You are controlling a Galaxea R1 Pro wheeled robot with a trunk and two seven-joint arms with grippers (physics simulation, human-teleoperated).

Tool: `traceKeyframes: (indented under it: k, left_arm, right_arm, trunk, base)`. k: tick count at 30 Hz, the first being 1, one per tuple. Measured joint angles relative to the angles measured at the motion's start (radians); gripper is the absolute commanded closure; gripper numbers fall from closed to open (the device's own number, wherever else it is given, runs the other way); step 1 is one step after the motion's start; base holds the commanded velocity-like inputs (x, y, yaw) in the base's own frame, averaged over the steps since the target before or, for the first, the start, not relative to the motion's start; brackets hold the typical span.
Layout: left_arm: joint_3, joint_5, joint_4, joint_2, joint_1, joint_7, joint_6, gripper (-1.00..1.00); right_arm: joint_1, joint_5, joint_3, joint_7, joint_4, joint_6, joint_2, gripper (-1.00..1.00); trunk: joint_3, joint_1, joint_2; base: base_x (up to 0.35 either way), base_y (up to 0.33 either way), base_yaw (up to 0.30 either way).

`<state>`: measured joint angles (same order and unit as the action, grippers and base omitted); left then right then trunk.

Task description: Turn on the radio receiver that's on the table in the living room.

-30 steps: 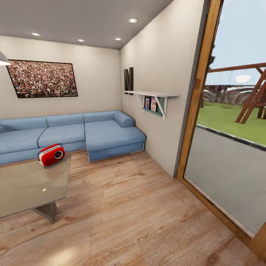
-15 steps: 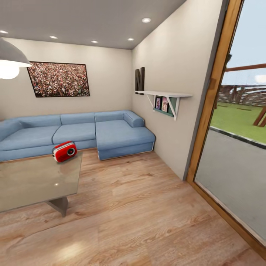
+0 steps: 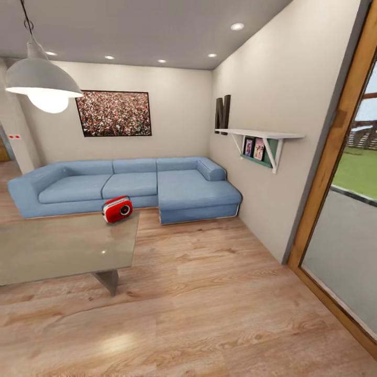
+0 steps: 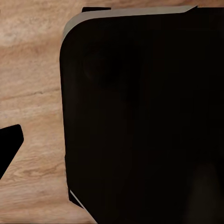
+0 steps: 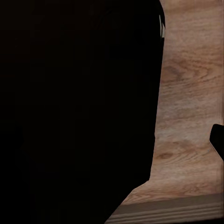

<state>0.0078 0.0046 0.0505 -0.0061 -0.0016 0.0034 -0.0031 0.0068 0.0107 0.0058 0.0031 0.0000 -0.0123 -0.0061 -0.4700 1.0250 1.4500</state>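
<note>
The radio receiver [image 3: 118, 209], red with white sides and a round dial, stands on the far right corner of the low grey-taupe table [image 3: 57, 248] in the head view, left of centre. The blue sectional sofa [image 3: 131, 183] runs right behind it in the living room. In the left wrist view a dark body panel [image 4: 140, 116] hangs over wood floor, with a black sliver [image 4: 9, 147] at the frame's edge. The right wrist view has a similar dark mass [image 5: 74, 107] and an edge sliver [image 5: 217, 140]. Neither wrist view lets me read the fingers' spacing.
A white dome lamp [image 3: 44, 78] hangs above the table's left part. A wall shelf [image 3: 259, 137] juts from the right wall, and a wood-framed glass door [image 3: 340, 173] stands further right. Light plank floor [image 3: 209, 293] lies between me and the table.
The whole head view has swung left, so radio, table and sofa sit further right in the picture and the lamp has come fully into sight. The radio itself has not moved on the table.
</note>
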Motion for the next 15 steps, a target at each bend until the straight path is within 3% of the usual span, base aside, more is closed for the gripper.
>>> traceKeyframes:
  k: [15]
  left_arm:
    - [0.001,0.0,0.0,0.0,0.0,0.01,0.0,-1.0]
  right_arm:
    - [0.0,0.0,0.0,0.0,0.0,0.0,0.0,-1.0]
  trunk:
    - [0.0,0.0,0.0]
  base:
    - [0.0,0.0,0.265]
